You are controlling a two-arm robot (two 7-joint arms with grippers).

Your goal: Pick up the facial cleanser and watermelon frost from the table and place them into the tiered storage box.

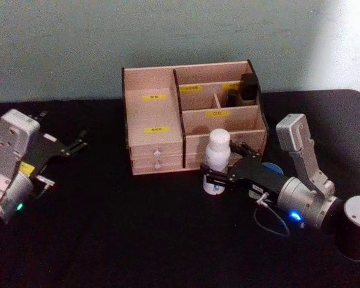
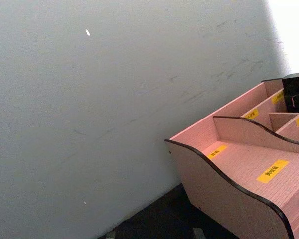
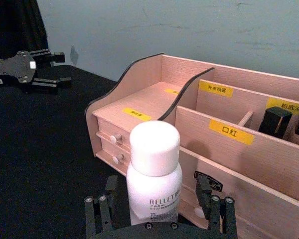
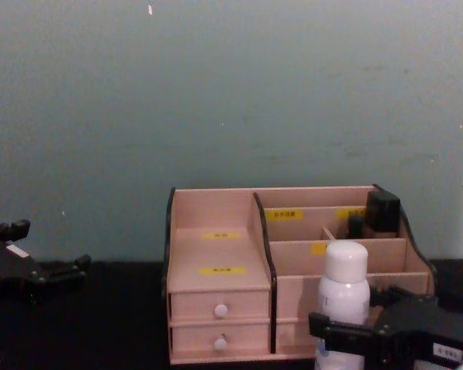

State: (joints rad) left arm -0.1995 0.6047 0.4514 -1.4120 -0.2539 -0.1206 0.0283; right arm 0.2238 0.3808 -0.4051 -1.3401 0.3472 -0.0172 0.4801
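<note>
black table (image 1: 138,240) fills the lower half of the head view, and the wooden storage box (image 1: 150,78) sits centre frame at the table's back, close to the wall. right claw (image 1: 223,167) comes in from the lower right and it's open, one finger on each side of the white bottle (image 1: 218,150), with a sliver of gap on both sides in the right wrist view. left claw (image 1: 77,141) is over at the left edge, well apart from the box, fingers spread. the bottle stands upright on the table, just in front of the box's right half. a small black container (image 1: 249,87) sits in the box's back right slot. yellow labels (image 1: 158,129) and white drawer knobs (image 1: 158,154) dot the left side.
</note>
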